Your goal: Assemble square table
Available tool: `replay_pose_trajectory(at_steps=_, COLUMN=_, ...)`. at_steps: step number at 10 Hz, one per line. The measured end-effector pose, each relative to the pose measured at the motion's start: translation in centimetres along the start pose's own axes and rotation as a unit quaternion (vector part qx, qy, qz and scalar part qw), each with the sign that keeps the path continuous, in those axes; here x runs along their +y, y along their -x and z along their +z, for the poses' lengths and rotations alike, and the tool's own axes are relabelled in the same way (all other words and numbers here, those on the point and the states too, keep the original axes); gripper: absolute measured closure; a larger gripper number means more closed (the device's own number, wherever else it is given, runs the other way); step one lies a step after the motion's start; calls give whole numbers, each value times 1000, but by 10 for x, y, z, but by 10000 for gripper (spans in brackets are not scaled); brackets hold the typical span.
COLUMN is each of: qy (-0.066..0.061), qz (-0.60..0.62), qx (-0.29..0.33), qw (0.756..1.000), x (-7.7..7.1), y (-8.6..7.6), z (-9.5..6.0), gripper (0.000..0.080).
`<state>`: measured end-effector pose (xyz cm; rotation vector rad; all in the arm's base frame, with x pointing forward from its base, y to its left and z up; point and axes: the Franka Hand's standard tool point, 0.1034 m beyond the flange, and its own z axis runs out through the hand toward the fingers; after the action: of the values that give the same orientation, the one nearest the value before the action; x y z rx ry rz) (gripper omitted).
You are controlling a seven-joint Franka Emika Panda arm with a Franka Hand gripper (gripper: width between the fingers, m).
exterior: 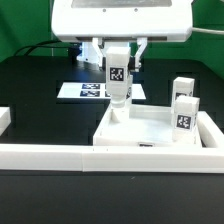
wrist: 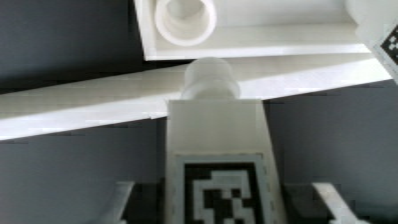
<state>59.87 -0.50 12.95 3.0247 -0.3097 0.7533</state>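
1. Nearest the exterior camera runs the long low white border wall [exterior: 60,155], stretching across the front of the black table [exterior: 30,100]; its far side lies against the front rim of the tabletop.
2. Just behind that wall lies the square tabletop [exterior: 150,128], white, with a raised rim; it sits flat on the table.
3. Above the tabletop's corner on the exterior view's left hangs the gripper [exterior: 119,72], its white fingers [exterior: 102,62] clamped on a tagged leg [exterior: 118,85].
4. That leg is held upright, its black-white tag facing the camera and its lower end hanging clear above the tabletop's corner.
5. From the wrist view, the same leg [wrist: 217,150] fills the middle of the picture, its rounded tip pointing towards the tabletop's rim [wrist: 196,90], with a round corner socket [wrist: 183,15] showing just beyond the tip.
6. Two more legs stand upright at the tabletop's side on the exterior view's right: one [exterior: 185,113] at the rim, another [exterior: 183,89] just behind it.
7. Beyond the tabletop, behind the gripper, the marker board [exterior: 82,90] lies flat on the table.
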Motion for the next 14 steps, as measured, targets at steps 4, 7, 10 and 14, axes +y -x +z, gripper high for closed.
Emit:
replay_pose_trajectory(at_steps=4, qy=13, qz=-11, qx=19, qw=1000, x=13, y=12, z=20, gripper=509)
replay_pose_trajectory(at_steps=7, qy=12, qz=-11, qx=14, qw=1000, x=11, y=16, z=26, gripper=509)
replay_pose_trajectory(at_steps=10, qy=11, qz=-18, qx=4, qw=1000, x=3, y=28, z=36, gripper=509)
replay_pose_trajectory(at_steps=14, qy=16, qz=-23, qx=22, qw=999, x=3, y=26, z=37, gripper=509)
